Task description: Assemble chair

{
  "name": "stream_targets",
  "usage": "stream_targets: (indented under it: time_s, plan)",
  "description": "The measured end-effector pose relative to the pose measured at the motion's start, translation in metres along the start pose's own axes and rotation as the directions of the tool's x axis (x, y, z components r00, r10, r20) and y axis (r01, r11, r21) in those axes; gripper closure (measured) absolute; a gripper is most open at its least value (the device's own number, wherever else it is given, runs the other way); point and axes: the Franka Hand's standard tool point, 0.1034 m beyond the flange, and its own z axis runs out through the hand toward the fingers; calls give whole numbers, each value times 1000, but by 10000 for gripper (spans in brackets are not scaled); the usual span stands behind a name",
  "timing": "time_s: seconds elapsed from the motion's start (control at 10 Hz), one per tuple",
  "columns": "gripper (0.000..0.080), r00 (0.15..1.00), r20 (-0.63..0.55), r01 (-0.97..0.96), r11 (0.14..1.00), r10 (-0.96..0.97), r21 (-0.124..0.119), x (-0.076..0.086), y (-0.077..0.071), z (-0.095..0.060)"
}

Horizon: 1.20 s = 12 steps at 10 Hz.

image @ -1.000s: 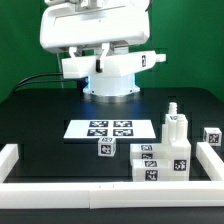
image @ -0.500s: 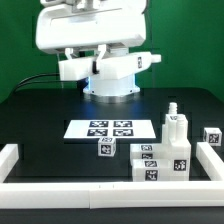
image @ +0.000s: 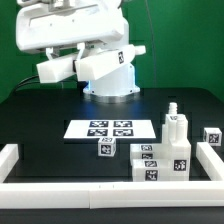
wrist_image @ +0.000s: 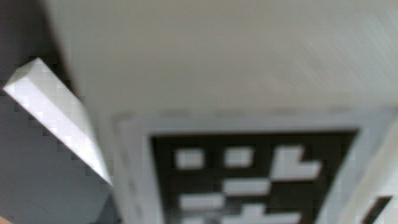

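Note:
My gripper [image: 78, 55] hangs high above the table in front of the robot's base, mostly hidden under the arm's white hand. It is shut on a long white chair piece [image: 103, 65] that carries a tag at its end toward the exterior view's right. That piece [wrist_image: 231, 60] fills the wrist view at very close range, blurred, with its black-and-white tag across it; the fingers do not show there. A stepped white stack of joined chair pieces [image: 160, 157] stands on the table toward the exterior view's right.
The marker board [image: 110, 128] lies mid-table. A small tagged cube [image: 105, 148] sits just in front of it and another tagged block [image: 212, 137] stands at the far right. A low white border rail [image: 100, 192] runs along the front and sides.
The arm has swung toward the exterior view's left, carrying the held piece with it. The parts on the table have not moved.

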Motion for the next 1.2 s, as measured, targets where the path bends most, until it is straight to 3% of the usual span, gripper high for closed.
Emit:
stream_targets:
  time_s: [0.1, 0.6, 0.7, 1.0, 1.2]
  plan:
    - [515, 1000, -7, -5, 1000, 5, -3, 7, 3, -1]
    - [515, 1000, 7, -8, 1000, 8, -18, 2, 7, 5]
    - [515, 997, 72, -26, 1000, 25, 17, 6, 5, 5]
    - [515, 986, 157, -63, 997, 55, 50, 33, -6, 6]
    - [515, 976, 202, -91, 996, 87, 10, 55, -1, 26]
